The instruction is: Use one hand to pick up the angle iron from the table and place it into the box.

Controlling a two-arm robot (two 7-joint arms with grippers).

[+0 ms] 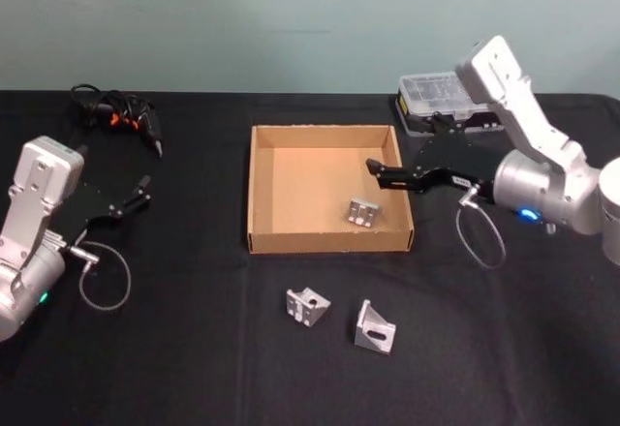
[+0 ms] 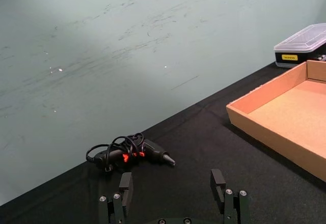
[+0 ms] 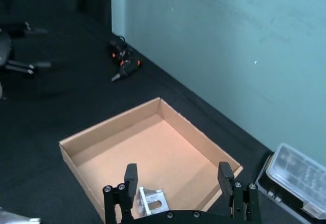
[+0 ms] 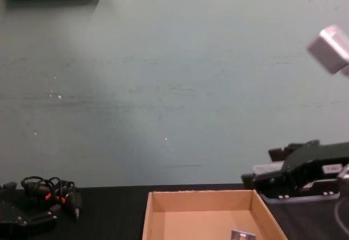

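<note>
While the right claw [image 1: 380, 172] hangs wide open and empty above the right wall of the tan cardboard box [image 1: 329, 242], one shiny, L-shaped, slotted angle iron [image 1: 362, 212] lies inside, close below it. The left claw [image 1: 143, 189] sits open, well apart, over the matte black tabletop [image 1: 194, 349].

One bracket in the box, two on the table

The tan cardboard box [image 1: 300, 189] sits mid-table [image 1: 194, 368], and one angle iron [image 1: 361, 213] lies inside it near the front right corner. The right gripper [image 1: 376, 170] reaches in over the box's right wall, its tips above the floor just behind that bracket and not touching it. In front of the box, two more angle irons rest on the black top, the left one [image 1: 307, 307] and the right one [image 1: 374, 327] close together but apart. The left gripper [image 1: 143, 191] hangs well off to the left. Behind it lies a black corded tool [image 1: 126, 116], and behind the right arm a clear-lidded case [image 1: 436, 92].
</note>
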